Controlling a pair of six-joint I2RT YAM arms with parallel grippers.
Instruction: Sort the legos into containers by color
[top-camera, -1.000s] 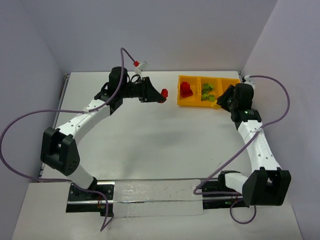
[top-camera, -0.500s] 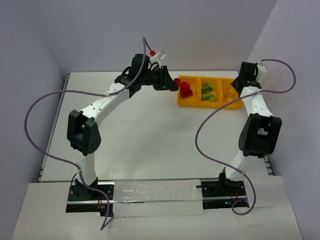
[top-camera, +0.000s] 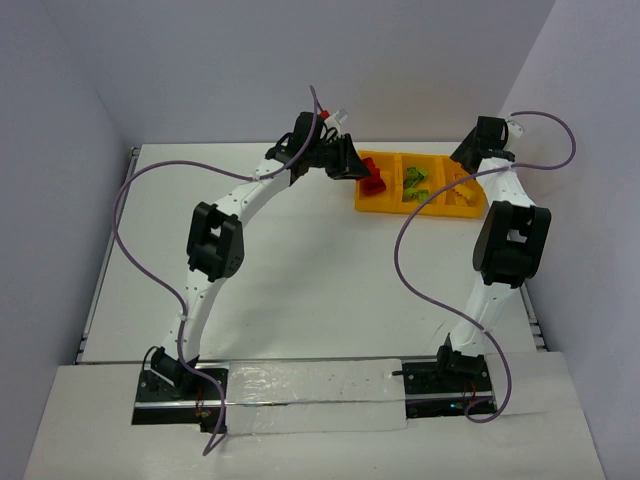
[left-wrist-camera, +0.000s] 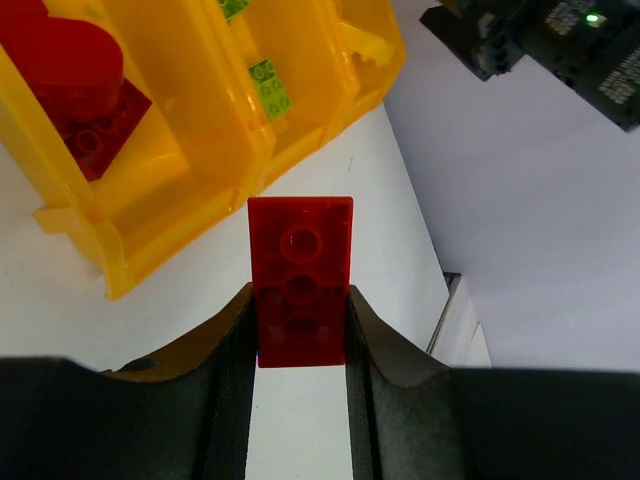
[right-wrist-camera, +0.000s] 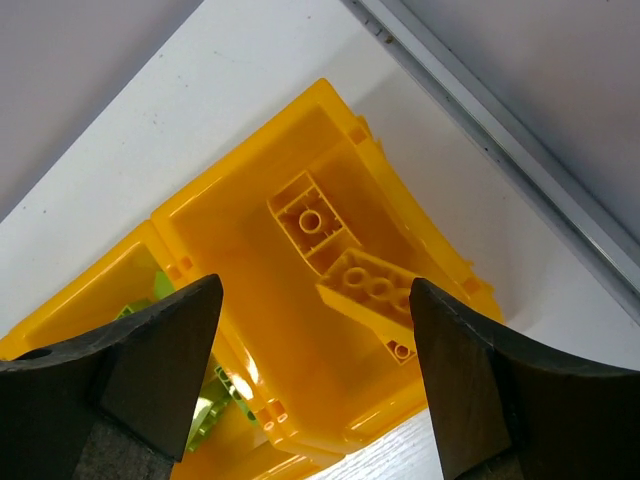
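Seen from above, the left arm (top-camera: 215, 240) is stretching far over the desk (top-camera: 300, 280). The left pincer (top-camera: 356, 167) is hanging at the left end of the orange-yellow tray (top-camera: 388, 208), which is lying near the desk's far right corner. A second ago this pincer was sitting well to the left of the tray, nearer the middle of the far edge. The right arm (top-camera: 510, 235) has come down and stretched out forward. Its right pincer (top-camera: 466, 160) was higher at the tray's near right corner earlier, and is now hanging over the right compartment. Red legos (top-camera: 372, 184) are lying in the left compartment and lime green legos (top-camera: 415, 185) in the middle one.

In the left wrist view, the left pincer is clenching a flat red brick (left-wrist-camera: 300, 280) by its long sides, with the hollow underside facing the camera. The brick is hanging over bare desk just outside the tray's wall, not inside any compartment. The red legos are showing in the compartment at the upper left, with a green brick in the next one.

In the right wrist view, the right pincer is released: its fingers (right-wrist-camera: 160, 370) are standing wide apart with nothing between them. Below the gap, two yellow bricks (right-wrist-camera: 312, 222) are lying in the tray's end compartment, one tilted across the top of the other.
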